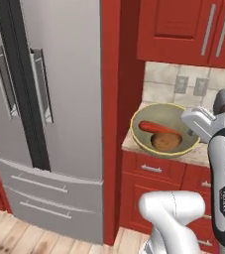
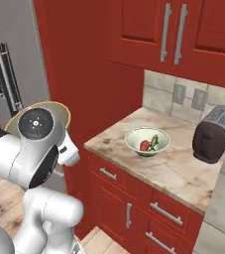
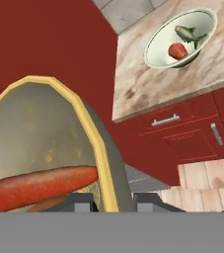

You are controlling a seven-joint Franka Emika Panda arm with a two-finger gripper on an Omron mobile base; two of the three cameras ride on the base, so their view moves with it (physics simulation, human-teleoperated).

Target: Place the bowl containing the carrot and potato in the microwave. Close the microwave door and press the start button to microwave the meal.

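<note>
The fridge (image 1: 44,99) stands well off to the left of the tool in the left base view, its grey double doors and lower drawers facing the camera, with a red cabinet side between it and the tool.

The bowl (image 1: 164,130) is held up in the air — tilted toward the left base camera so its tan inside shows. The carrot (image 1: 159,128) lies across that inside, and the potato (image 1: 165,141) sits just below it, touching it. The tool (image 1: 192,130) grips the bowl at its right rim; in the hand view the two dark fingertips (image 3: 78,202) stand on either side of the yellow rim (image 3: 96,143), one inside and one outside, so the tool is pinching the bowl's wall. There the carrot runs across the bowl's inside just beyond the fingertips. In the right base view only a yellow arc of the bowl's rim (image 2: 60,108) peeks out behind the arm's round joint.

Farther right, past the tool, lies the tabletop (image 2: 183,171) — marbled beige over red drawers. On it rests a pale bowl (image 2: 147,141) holding a red piece and a green one; the held bowl is well apart from it. A dark toaster (image 2: 213,134) stands at the tabletop's right end, near the tiled wall with its two outlets (image 2: 189,97).
</note>
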